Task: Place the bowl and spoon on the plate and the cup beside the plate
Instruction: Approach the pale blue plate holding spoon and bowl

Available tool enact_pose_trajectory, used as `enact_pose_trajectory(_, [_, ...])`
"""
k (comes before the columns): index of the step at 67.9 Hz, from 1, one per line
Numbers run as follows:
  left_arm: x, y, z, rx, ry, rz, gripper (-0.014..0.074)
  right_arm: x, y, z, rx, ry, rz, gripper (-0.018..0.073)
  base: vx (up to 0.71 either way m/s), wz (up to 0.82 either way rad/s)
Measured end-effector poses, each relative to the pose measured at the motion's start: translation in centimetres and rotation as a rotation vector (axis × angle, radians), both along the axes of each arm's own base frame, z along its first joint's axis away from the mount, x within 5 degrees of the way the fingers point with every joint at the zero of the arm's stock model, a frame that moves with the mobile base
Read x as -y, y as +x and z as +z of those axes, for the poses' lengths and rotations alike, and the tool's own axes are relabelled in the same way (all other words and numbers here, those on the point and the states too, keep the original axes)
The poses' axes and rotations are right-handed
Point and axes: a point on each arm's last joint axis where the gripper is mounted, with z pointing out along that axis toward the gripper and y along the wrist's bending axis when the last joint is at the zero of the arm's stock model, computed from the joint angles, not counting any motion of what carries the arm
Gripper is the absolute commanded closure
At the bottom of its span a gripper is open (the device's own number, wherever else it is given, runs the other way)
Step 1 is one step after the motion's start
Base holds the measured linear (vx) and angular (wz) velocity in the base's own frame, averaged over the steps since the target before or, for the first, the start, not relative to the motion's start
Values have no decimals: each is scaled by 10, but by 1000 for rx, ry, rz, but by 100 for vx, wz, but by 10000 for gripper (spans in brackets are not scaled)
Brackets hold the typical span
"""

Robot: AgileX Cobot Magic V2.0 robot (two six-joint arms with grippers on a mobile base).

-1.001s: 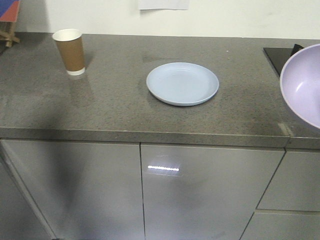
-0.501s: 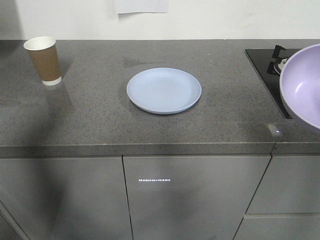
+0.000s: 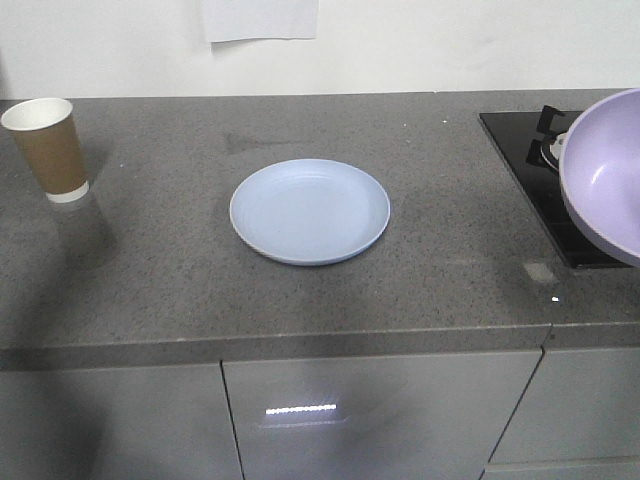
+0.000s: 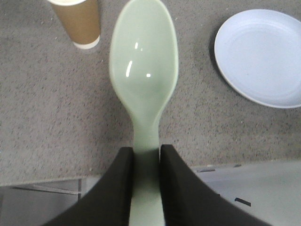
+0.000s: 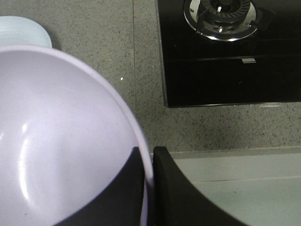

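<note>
The pale blue plate (image 3: 310,211) lies on the grey counter, also visible at upper right of the left wrist view as plate (image 4: 263,56) and at the top left corner of the right wrist view as plate (image 5: 23,29). The brown cup (image 3: 50,150) stands at the far left; cup (image 4: 79,21). My left gripper (image 4: 146,153) is shut on the handle of the mint-green spoon (image 4: 144,66), held above the counter's front edge. My right gripper (image 5: 148,157) is shut on the rim of the lavender bowl (image 5: 61,141), which hangs at the right edge of the front view, bowl (image 3: 605,175).
A black gas hob (image 5: 225,47) with a burner (image 5: 221,16) is set into the counter (image 3: 180,280) at the right, partly behind the bowl. Grey cabinet doors (image 3: 370,420) run below the counter's front edge. A white wall backs the counter.
The front view has shifted: plate and cup sit lower and further left in the picture, and more of the hob shows. The bowl keeps its place at the right edge.
</note>
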Motion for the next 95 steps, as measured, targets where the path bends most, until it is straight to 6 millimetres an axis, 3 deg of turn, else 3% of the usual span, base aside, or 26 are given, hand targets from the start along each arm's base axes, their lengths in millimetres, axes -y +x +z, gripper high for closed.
enact_pose_trajectory(95, [0,0,0,0,1,-1,603,0,0,0,0,0,0,565,12,-2])
